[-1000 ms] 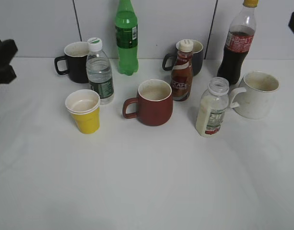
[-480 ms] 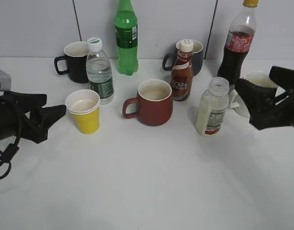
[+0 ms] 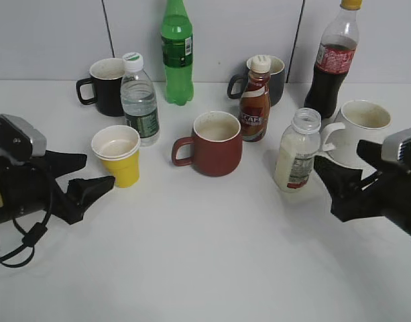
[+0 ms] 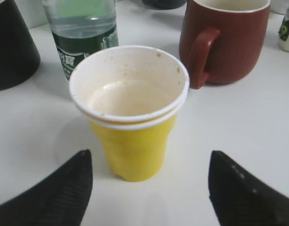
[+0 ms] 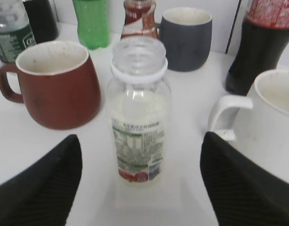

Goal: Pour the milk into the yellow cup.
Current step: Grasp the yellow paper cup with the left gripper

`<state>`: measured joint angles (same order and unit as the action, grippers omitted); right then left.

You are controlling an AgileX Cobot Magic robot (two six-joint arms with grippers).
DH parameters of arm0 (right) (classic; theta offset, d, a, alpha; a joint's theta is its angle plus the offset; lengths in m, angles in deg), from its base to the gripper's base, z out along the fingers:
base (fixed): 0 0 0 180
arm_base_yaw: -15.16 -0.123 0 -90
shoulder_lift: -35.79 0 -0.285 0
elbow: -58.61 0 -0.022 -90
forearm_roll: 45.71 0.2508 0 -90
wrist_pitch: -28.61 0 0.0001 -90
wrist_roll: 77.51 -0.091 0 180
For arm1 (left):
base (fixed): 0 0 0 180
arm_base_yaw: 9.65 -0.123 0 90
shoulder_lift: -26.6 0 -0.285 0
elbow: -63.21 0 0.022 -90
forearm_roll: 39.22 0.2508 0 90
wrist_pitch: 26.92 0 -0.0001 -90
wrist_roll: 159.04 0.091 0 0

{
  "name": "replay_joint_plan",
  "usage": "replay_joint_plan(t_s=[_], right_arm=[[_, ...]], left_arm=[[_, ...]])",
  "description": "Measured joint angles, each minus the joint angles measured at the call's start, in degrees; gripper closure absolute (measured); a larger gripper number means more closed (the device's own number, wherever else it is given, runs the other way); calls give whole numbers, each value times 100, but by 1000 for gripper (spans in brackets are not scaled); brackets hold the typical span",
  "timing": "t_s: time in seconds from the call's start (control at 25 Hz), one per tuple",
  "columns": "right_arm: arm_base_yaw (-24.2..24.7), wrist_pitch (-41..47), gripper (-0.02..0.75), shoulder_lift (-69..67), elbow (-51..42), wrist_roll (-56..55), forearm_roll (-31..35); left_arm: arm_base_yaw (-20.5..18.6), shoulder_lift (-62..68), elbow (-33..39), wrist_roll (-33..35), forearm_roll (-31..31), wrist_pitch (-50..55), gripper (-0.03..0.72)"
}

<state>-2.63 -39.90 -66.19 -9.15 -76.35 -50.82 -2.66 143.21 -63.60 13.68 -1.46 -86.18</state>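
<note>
The milk bottle [image 3: 298,153] stands upright and capless at mid right, also in the right wrist view [image 5: 138,113]. My right gripper [image 3: 346,180] is open just right of it, its jaws apart and short of the bottle [image 5: 142,186]. The yellow cup [image 3: 118,155] stands upright at left, empty with a stained white inside [image 4: 131,109]. My left gripper [image 3: 84,174] is open just left of the cup, low over the table, its jaws wide apart and short of it [image 4: 148,188].
A red-brown mug [image 3: 215,143] stands between cup and milk. A water bottle [image 3: 139,99] and black mug [image 3: 106,86] stand behind the cup. A brown CAFE bottle [image 3: 255,100], grey mug [image 3: 272,79], cola bottle [image 3: 332,62], green bottle [image 3: 176,52] and white mug [image 3: 359,133] stand at the back and right.
Both arms have come in from the sides: the left gripper has advanced right up to the yellow cup, the right gripper has dropped lower and sits beside the milk bottle. Objects have not moved.
</note>
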Motion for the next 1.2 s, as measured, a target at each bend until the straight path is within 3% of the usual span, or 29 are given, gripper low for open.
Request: replay_joint_plan(t_s=[0.28, 0.96, 1.2], right_arm=[[0, -48, 152, -734, 5, 89, 17], [0, -74, 152, -795, 180, 147, 30], [0, -74, 151, -795, 238, 150, 30]], left_arm=[[0, 539, -563, 7, 203, -75, 82], [28, 1673, -1502, 10, 280, -802, 81], [320, 1990, -1967, 14, 198, -656, 92]])
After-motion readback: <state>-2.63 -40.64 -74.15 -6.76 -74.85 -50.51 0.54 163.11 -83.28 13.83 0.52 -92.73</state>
